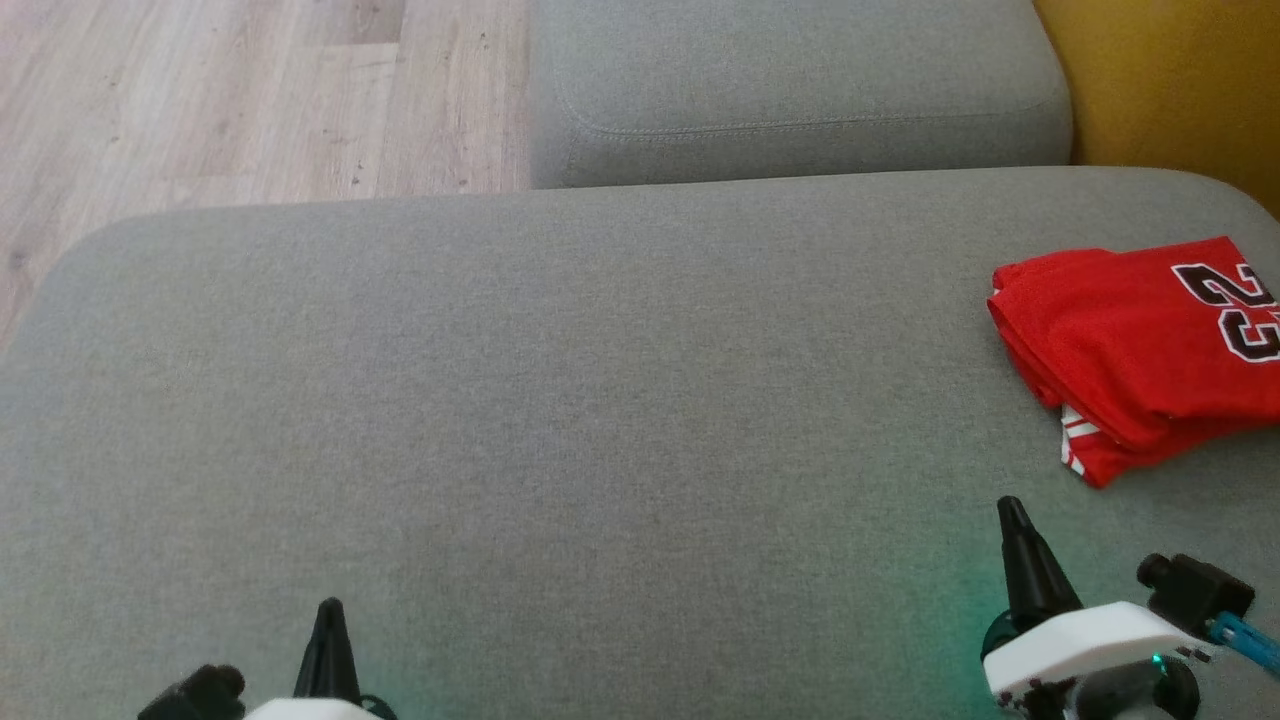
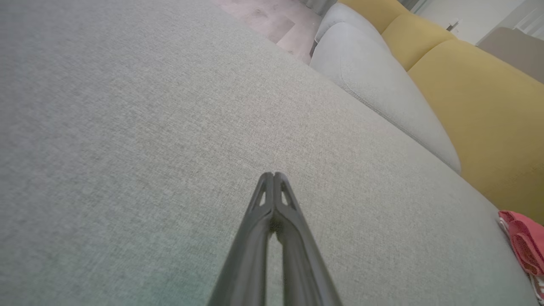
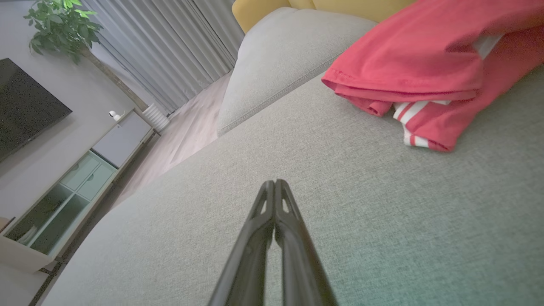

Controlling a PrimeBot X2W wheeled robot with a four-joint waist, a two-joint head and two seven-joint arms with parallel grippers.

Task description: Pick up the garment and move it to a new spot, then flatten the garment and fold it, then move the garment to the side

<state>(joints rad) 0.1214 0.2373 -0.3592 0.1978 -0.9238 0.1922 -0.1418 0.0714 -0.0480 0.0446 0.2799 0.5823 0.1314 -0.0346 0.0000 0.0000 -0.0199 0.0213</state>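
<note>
Large grey sofa cushion [image 1: 560, 400] took up most of the head view. Smaller grey cushion [image 1: 790, 90] was at top centre, wood floor [image 1: 230, 100] upper left. Folded red jersey [image 1: 1120, 340] lay on the big cushion at the right edge, mid-height, partly cut off by the frame. Right gripper [image 1: 1010, 505] was lower right, below the jersey and clear of it, fingers pressed together, empty. Left gripper [image 1: 329, 606] was bottom left, fingers likewise together, holding nothing.

Red garment [image 1: 1120, 340] folded, number 23 showing, lying far right on grey cushion [image 1: 560, 400].
</note>
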